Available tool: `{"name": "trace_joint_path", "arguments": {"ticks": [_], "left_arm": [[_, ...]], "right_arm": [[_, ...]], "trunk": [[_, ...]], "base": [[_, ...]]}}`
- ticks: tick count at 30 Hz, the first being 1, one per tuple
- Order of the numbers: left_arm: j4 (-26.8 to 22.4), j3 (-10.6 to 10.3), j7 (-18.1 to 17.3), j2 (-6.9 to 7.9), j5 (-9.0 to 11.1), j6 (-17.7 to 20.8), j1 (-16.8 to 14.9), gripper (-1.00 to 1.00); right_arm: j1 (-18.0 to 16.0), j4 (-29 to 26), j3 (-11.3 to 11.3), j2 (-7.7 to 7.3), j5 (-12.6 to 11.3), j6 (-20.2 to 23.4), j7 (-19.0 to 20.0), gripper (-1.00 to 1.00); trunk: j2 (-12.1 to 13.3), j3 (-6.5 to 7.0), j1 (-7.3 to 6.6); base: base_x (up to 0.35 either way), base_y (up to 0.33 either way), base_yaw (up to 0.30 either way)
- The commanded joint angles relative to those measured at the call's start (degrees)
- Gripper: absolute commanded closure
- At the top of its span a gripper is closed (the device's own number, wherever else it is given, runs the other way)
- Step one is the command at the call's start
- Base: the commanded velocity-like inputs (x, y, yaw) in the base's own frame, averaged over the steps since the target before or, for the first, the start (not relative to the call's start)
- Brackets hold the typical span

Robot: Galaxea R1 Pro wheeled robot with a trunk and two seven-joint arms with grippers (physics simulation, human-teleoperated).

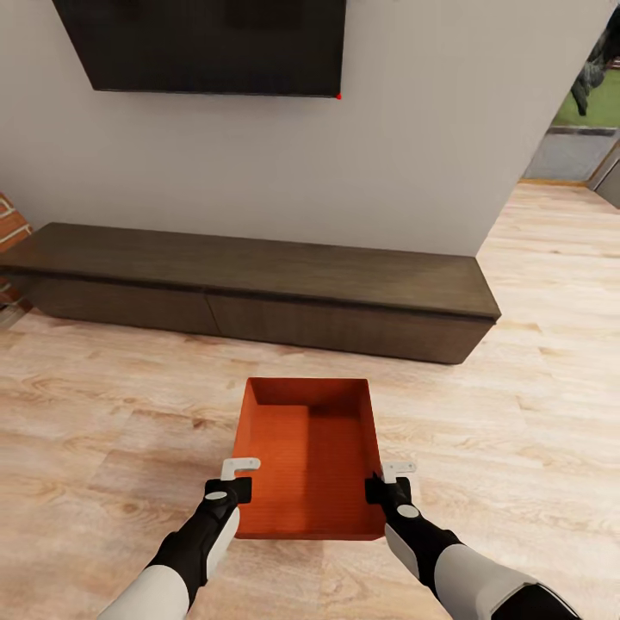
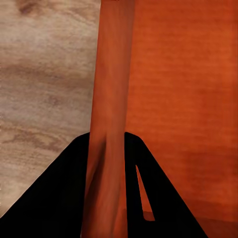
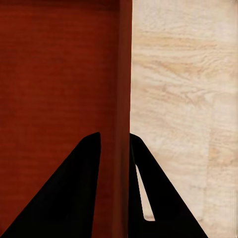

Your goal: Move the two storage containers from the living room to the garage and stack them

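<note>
I am in the living room, and the garage and its floor are out of view. One orange-red storage container (image 1: 310, 456) sits straight ahead over the light wood planks, open side up and with nothing in it. My left gripper (image 1: 232, 491) is shut on its left wall and my right gripper (image 1: 387, 489) is shut on its right wall. In the left wrist view the thin wall (image 2: 111, 99) runs between the black fingers (image 2: 59, 198) of the left gripper (image 2: 106, 141). The right wrist view shows the other wall (image 3: 124, 74) pinched in the right gripper (image 3: 115, 139). Whether the container touches the planks I cannot tell.
A long low dark bench (image 1: 258, 293) stands against the white wall ahead, under a black TV (image 1: 207, 43). Red brick (image 1: 10, 224) shows at the far left. The wood floor (image 1: 534, 362) stretches right toward an opening (image 1: 577, 129).
</note>
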Motion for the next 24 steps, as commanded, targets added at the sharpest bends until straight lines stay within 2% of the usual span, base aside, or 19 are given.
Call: {"name": "trace_joint_path", "arguments": {"ticks": [1, 8, 15, 24], "left_arm": [[-0.2, 0.6, 0.6, 0.00, 0.4, 0.6, 0.0, 1.00], [2.1, 0.7, 0.5, 0.63, 0.7, 0.3, 0.0, 1.00], [5.9, 0.8, 0.5, 1.35, 2.4, -5.8, 0.0, 1.00], [7.1, 0.9, 0.4, 1.56, 2.7, -6.8, 0.0, 1.00]], "right_arm": [[0.0, 0.0, -0.9, 0.01, -0.6, -0.3, -0.1, 1.00], [0.0, 0.2, -0.8, 0.00, -0.6, -0.3, -0.1, 1.00], [0.0, 0.5, -0.8, -0.06, -0.8, -0.3, -0.1, 1.00], [-0.3, 0.6, -0.8, -0.07, -0.8, -0.3, 0.0, 1.00]], "trunk": [[0.4, 0.15, -0.23], [3.2, 1.41, -1.77], [6.0, 2.67, -3.31], [9.6, 4.28, -5.28]], "base": [[0.000, 0.000, 0.000], [0.000, 0.000, 0.000], [0.000, 0.000, 0.000], [0.000, 0.000, 0.000]]}}
